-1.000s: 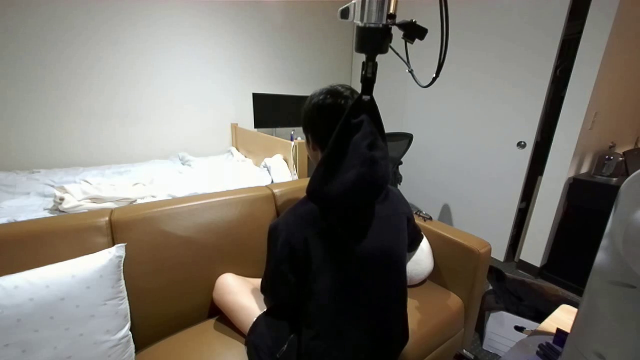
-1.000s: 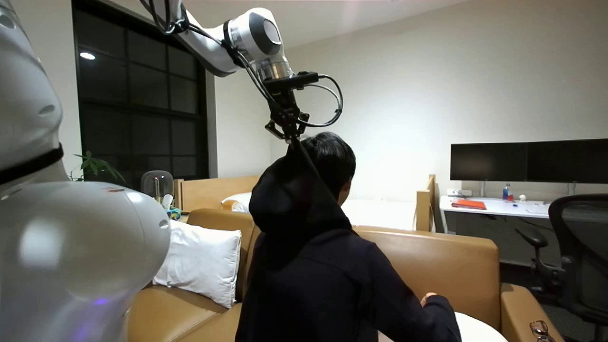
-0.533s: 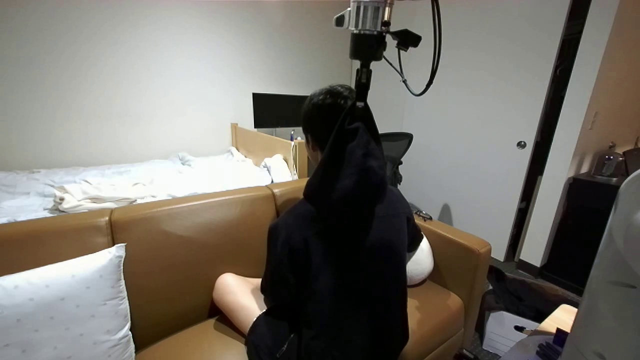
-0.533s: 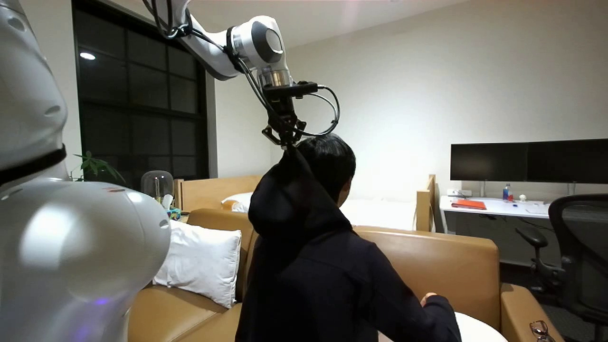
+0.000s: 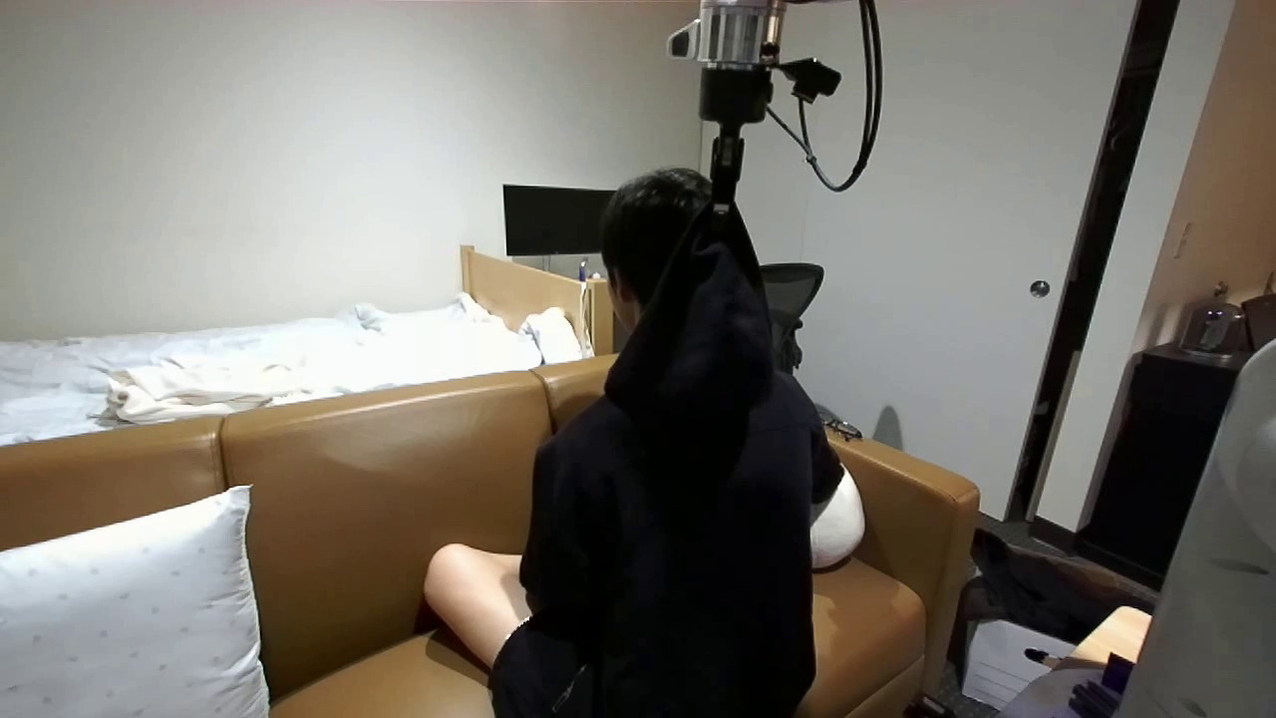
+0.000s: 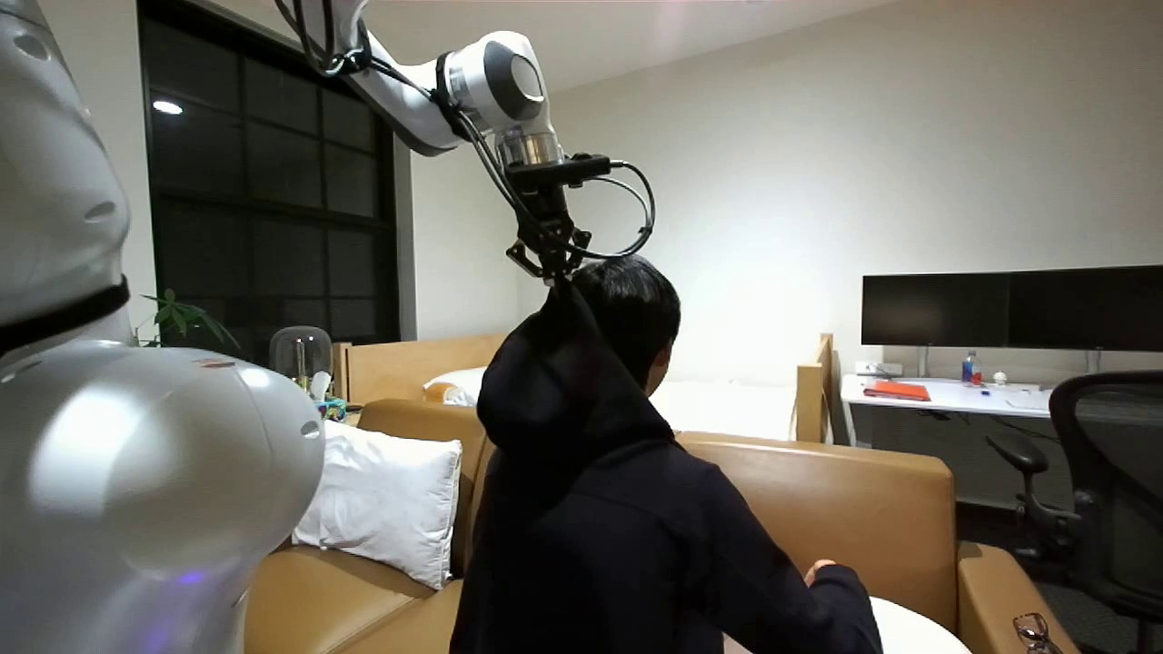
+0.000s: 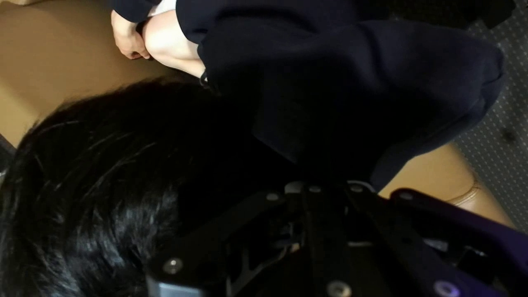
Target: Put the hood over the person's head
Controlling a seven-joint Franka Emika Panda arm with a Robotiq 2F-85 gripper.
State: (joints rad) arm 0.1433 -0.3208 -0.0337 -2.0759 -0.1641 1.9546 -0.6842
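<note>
A person in a dark hoodie sits on the sofa with their back turned in both exterior views. The person's head of short black hair (image 5: 653, 214) is uncovered at the top; it also shows in an exterior view (image 6: 631, 304) and in the wrist view (image 7: 95, 185). The black hood (image 5: 698, 329) hangs behind the head, its upper edge pulled up to a peak; it also shows in an exterior view (image 6: 545, 381). My gripper (image 5: 722, 204) is shut on the hood's edge, just behind the head near crown height; it also shows in an exterior view (image 6: 556, 275). In the wrist view the fingertips (image 7: 326, 187) are dark against the cloth.
The brown sofa (image 5: 389, 449) has a backrest in front of the person and a white pillow (image 5: 130, 608) on it. A bed (image 5: 249, 359) stands beyond it. A desk with monitors (image 6: 1008, 309) and an office chair (image 6: 1118, 490) are farther off. Glasses (image 6: 1034, 629) lie on the armrest.
My gripper has come down a little with the hood's edge, and the hood's peak sits lower and slacker. It has hardly moved in the last half second. The person has stayed still.
</note>
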